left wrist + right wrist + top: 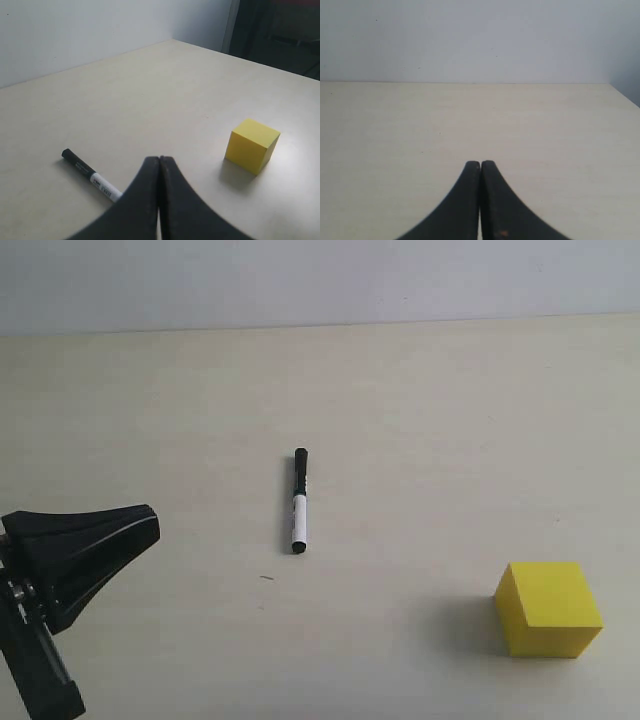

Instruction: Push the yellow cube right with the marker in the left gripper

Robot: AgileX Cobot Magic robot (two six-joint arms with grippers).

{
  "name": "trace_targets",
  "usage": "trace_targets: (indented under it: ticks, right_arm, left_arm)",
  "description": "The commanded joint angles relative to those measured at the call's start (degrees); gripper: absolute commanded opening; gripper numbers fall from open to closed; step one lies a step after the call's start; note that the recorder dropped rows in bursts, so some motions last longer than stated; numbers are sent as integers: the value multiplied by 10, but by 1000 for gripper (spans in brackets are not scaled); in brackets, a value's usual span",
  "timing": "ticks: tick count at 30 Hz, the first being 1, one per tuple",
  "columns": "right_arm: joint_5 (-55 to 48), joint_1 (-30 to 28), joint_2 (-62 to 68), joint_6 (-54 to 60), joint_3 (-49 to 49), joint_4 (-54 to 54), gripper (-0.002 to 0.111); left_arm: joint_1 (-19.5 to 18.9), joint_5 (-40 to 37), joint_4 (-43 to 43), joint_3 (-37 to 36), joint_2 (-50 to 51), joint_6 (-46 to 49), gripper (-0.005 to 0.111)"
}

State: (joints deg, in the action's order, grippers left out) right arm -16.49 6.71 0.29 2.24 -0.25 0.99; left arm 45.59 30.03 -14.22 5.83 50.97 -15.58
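The marker (pixel 299 501) lies flat on the table near the middle, black cap toward the back, held by nothing. In the left wrist view the marker (pixel 90 173) lies just beside my fingers. The yellow cube (pixel 548 608) stands at the front right, and the left wrist view shows the yellow cube (pixel 251 145) apart from the marker. My left gripper (pixel 150 525) hovers at the front left, well left of the marker, its jaws shut and empty (pixel 159 159). My right gripper (pixel 480 163) is shut with nothing in it, over bare table.
The table (pixel 420 410) is a pale beige surface that ends at a grey wall at the back. In the left wrist view the table's far edge (pixel 250 57) borders a dark area.
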Motion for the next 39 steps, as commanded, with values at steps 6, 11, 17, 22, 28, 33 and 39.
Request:
trace_targets:
  ticks: [6, 11, 17, 22, 28, 33, 39]
  right_arm:
    - [3, -3, -3, 0, 2, 1, 0]
    - [3, -3, -3, -1, 2, 1, 0]
    - [3, -3, -3, -1, 2, 1, 0]
    - [3, -3, -3, -1, 2, 1, 0]
    - [3, -3, -3, -1, 2, 1, 0]
    - [3, -3, -3, -2, 2, 1, 0]
    - [3, -3, -3, -2, 2, 1, 0]
  left_arm:
    - [1, 0, -1, -3, -4, 3, 0]
    - [1, 0, -1, -3, -4, 3, 0]
    - [1, 0, -1, -3, -4, 3, 0]
    - [1, -10, -1, -3, -4, 3, 0]
    - [-76, -65, -1, -3, -46, -38, 0]
    - [-248, -195, -1, -3, -171, -64, 0]
    - [-323, -371, -3, -3, -302, -60, 0]
